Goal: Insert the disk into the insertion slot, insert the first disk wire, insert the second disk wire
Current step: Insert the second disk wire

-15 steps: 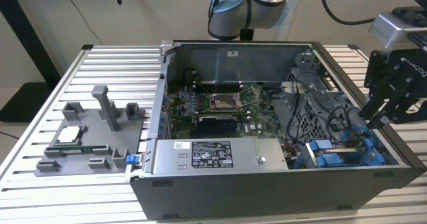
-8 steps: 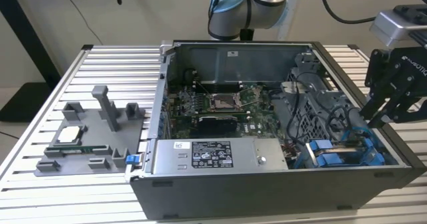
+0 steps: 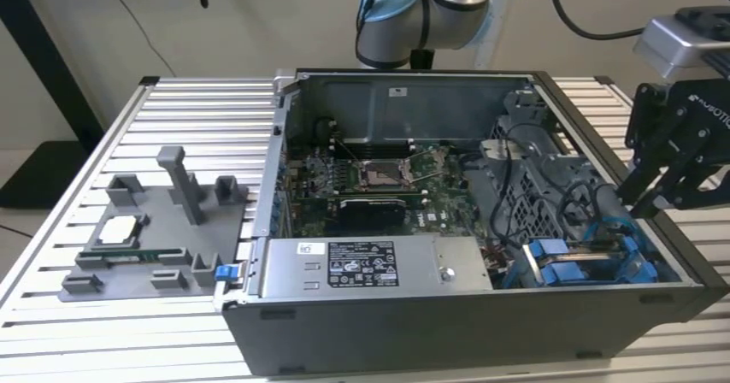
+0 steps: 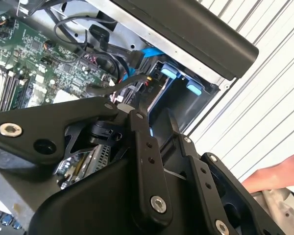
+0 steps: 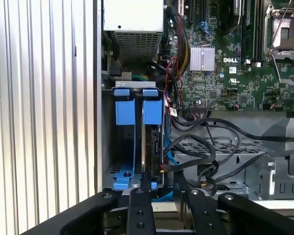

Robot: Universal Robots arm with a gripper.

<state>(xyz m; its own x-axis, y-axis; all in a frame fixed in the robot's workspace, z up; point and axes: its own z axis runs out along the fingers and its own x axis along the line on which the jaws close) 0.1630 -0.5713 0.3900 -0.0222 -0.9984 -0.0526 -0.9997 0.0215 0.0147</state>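
Observation:
The disk (image 5: 155, 147) stands edge-on in the grey insertion slot (image 5: 107, 147), under the right one of two bright blue carrier tabs (image 5: 152, 112). In the exterior view the blue carriers (image 3: 576, 268) sit in the drive cage at the case's near right corner. My gripper (image 5: 159, 185) hovers just above that cage, open, with nothing between its black fingers (image 5: 140, 198). Loose black wires (image 5: 201, 149) and a blue cable (image 5: 169, 157) curl beside the disk. In the second wrist view a black wire connector (image 4: 146, 78) lies just past my gripper (image 4: 154, 120). My gripper (image 3: 641, 202) hangs over the case's right wall.
The grey labelled power supply box (image 3: 377, 265) fills the case's near side and the green motherboard (image 3: 377, 178) lies behind it. A grey fixture with small parts (image 3: 149, 238) stands on the slatted table at the exterior view's left. A person's hand (image 4: 274, 177) rests beside the case.

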